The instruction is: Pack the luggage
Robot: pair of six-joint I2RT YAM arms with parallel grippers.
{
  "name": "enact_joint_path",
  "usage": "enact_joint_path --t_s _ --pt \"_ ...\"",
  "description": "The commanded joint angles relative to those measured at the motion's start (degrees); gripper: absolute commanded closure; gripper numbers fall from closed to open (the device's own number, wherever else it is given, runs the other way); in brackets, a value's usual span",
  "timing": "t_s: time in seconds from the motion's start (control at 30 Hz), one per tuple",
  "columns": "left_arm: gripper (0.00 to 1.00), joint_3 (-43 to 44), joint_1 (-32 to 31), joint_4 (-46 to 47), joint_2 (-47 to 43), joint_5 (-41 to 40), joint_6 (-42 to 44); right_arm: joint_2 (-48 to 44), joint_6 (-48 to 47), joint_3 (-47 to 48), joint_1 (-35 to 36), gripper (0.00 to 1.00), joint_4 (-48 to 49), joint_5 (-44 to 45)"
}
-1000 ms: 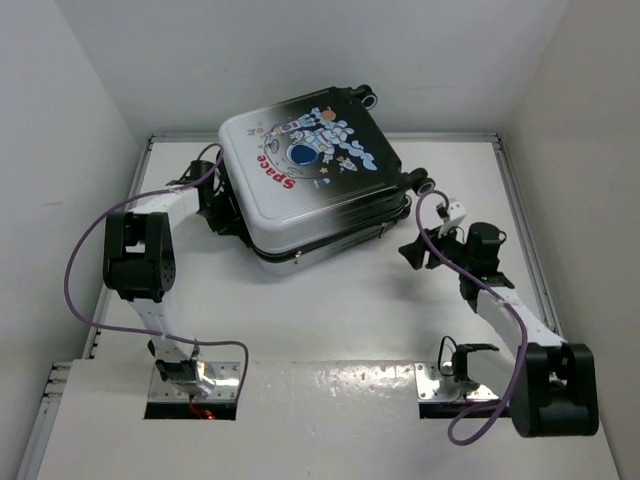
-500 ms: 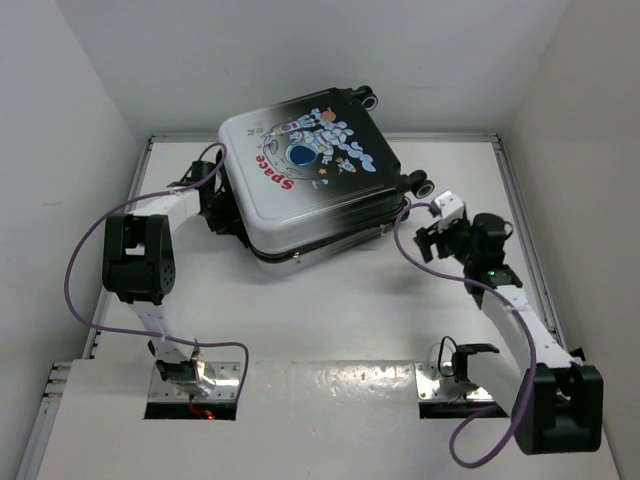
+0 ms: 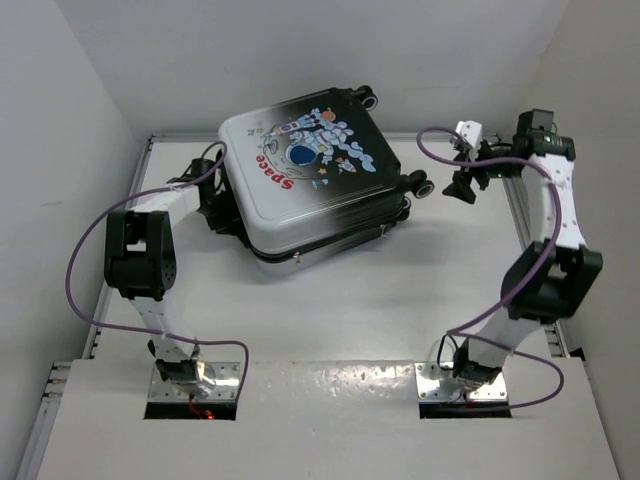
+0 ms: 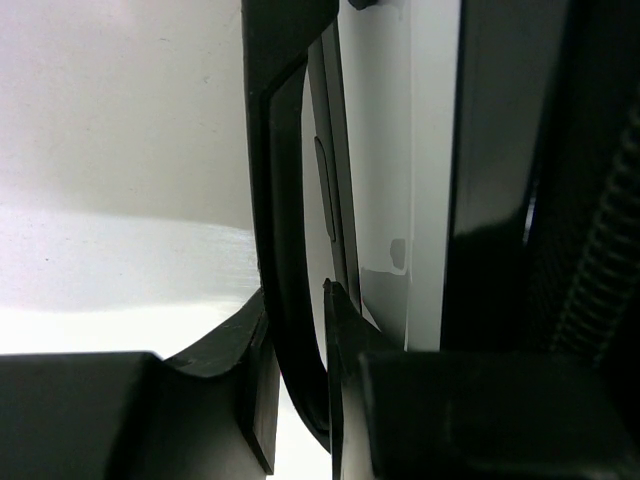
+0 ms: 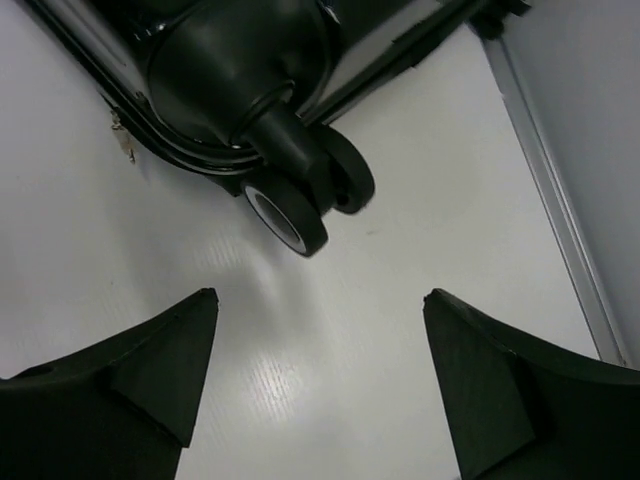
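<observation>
Lying flat on the table [image 3: 400, 300] with its astronaut print facing up, the luggage [image 3: 310, 180] has its lid down on the base. A dark seam line runs along its near edge, and a small metal zip pull [image 5: 122, 140] hangs from that seam.

The left gripper [image 3: 220, 205] is tucked against the luggage's left side. Its wrist camera is so close that it shows only black and white shapes and a curved dark strip between the fingers. The gripper is most likely clamped on that strip.

The right gripper [image 5: 320, 300] hovers off the luggage's right corner with its two fingers spread wide and nothing between them. One black wheel [image 5: 290, 215] sits just ahead of it, not touching.

No loose items show outside the luggage, so filling it looks done and the step in hand is probably gripping the closed luggage to move it. The seam may not be fully zipped, though the pictures do not settle that.

The next move probably calls for the right gripper to come in toward the luggage's right side or the wheel, narrowing its fingers to suit. The left gripper would need to steady the left side so the luggage does not roll or swing.
</observation>
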Motion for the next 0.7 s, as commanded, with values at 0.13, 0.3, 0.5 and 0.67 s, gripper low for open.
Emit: enact_joint_path --t_s 0.13,0.3,0.5,0.67 --pt "1.00 -2.33 2.25 -5.63 4.31 -6.53 8.96 9.45 -19.45 7.48 5.72 0.13 -21.36 -2.69" --pt "1.00 -2.86 2.25 -5.63 3.79 -7.05 8.96 12.96 -14.97 7.71 7.92 0.06 -10.97 -2.68" --pt "1.00 -3.38 2.25 -5.63 3.79 -6.44 8.96 15.43 -7.49 8.77 9.95 0.01 -1.03 -1.03" --pt "1.00 -3.38 2.25 -5.10 3.79 -5.91 8.96 15.52 -0.65 9.30 10.13 0.01 6.45 4.86"
